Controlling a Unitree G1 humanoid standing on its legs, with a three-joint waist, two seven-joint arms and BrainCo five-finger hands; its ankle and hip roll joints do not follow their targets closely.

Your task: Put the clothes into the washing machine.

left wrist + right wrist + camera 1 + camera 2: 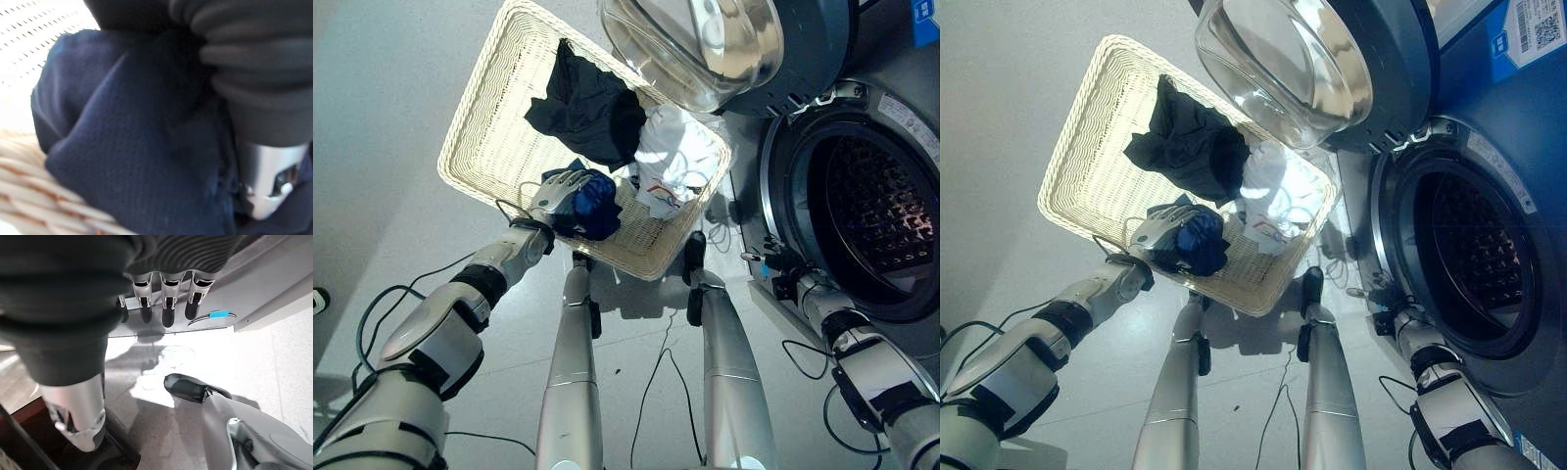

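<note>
the left hand (560, 188) is down in the wicker basket (480, 127), fingers spread over a blue garment (592, 203) near the basket's front edge. a black garment (587, 108) and a white one (674, 157) lie further in. the right hand (161, 298) hangs with fingers relaxed by the washer (862, 211), whose door (705, 44) is swung open.
</note>
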